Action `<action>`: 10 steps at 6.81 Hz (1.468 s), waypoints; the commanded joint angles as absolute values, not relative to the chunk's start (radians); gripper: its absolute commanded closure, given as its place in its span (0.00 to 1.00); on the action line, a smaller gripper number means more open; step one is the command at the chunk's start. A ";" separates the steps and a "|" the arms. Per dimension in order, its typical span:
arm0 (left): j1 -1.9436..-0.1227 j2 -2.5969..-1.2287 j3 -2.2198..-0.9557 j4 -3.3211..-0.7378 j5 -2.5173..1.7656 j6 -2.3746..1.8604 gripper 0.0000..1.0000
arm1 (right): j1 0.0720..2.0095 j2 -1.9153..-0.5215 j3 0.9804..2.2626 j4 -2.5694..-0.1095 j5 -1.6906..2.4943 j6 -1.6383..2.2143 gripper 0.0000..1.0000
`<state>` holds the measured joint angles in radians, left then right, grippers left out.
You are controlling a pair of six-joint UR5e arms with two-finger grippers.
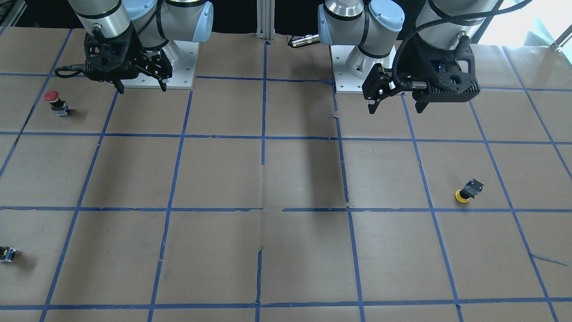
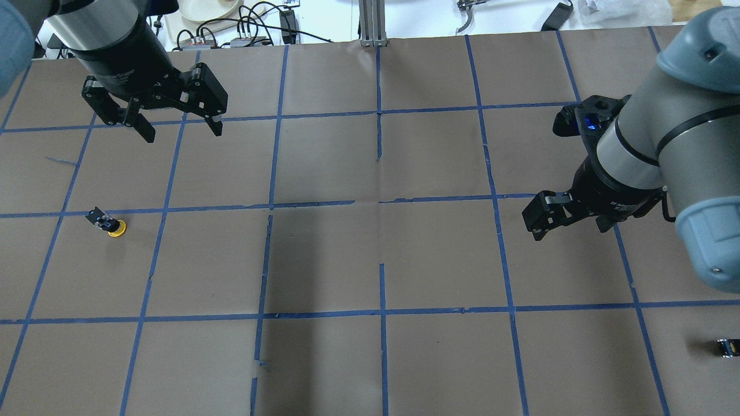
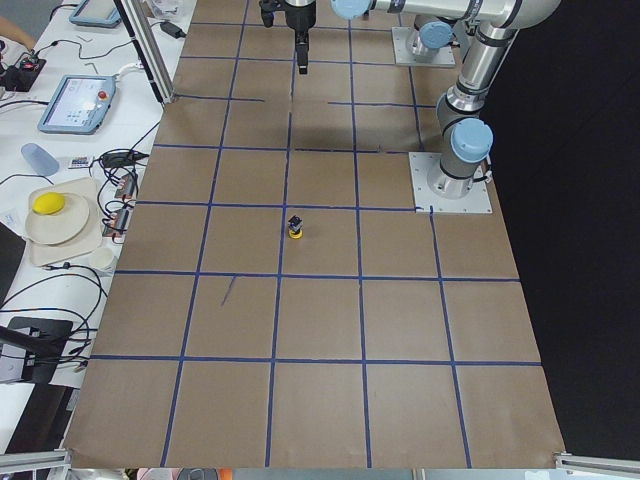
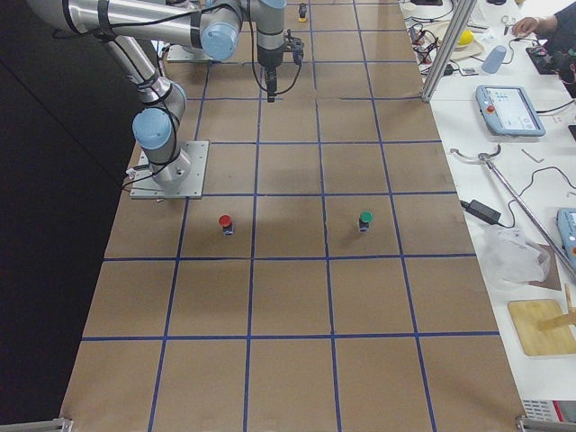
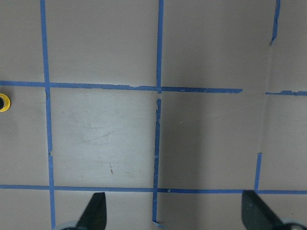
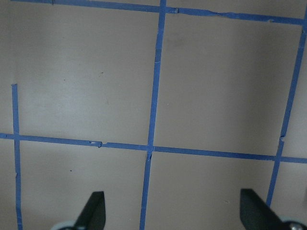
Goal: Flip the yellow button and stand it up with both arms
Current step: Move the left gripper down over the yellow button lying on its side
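Overhead exterior shows the yellow button (image 2: 107, 223) on the robot's left side of the bench (image 2: 439, 254), inside a taped square and well apart from both arms. Its cap sits low on the paper and the black-and-grey body juts up at a slant. We cannot tell whether it rests flat on the cap or on the cap's rim. The left tool (image 2: 182, 132) hangs above the bench on the button's side, its fingers spread wide with nothing between them. The right tool (image 2: 569, 222) hovers over the other half of the bench, also wide and empty.

We judge that no step of the task is done yet, and several things could spoil it:

- **Knocked away:** The button is far smaller than either tool, so a finger coming down slightly off line would likely knock it aside instead of closing around it.
- **Rolling or slipping:** The round cap could roll on the smooth paper, or squirt out of a pinch that lands on its curved edge.
- **Dropped while turning:** Turning it over needs both tools close together around one tiny part. A loose hold while it passes between them would drop it, and the fingers could collide.
- **Tipping when released:** Set down on its narrow body, it may tip over once let go.
- **Wrong part:** The red button (image 1: 56, 102) and the green one (image 1: 6, 254) lie on the right arm's side, so that arm could pick up the wrong part.
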<state>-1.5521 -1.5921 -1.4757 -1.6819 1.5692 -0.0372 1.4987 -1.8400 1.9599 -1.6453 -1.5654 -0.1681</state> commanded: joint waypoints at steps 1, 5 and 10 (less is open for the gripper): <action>-1.552 -1.588 -1.486 -1.684 1.575 -0.034 0.00 | 1.493 -1.841 1.954 -1.640 -1.569 -0.167 0.00; -1.335 -1.620 -1.580 -1.637 1.577 0.430 0.00 | 1.476 -1.841 1.953 -1.643 -1.554 -0.141 0.00; -1.004 -1.782 -1.843 -1.137 1.575 1.060 0.00 | 1.477 -1.847 1.954 -1.641 -1.555 -0.140 0.00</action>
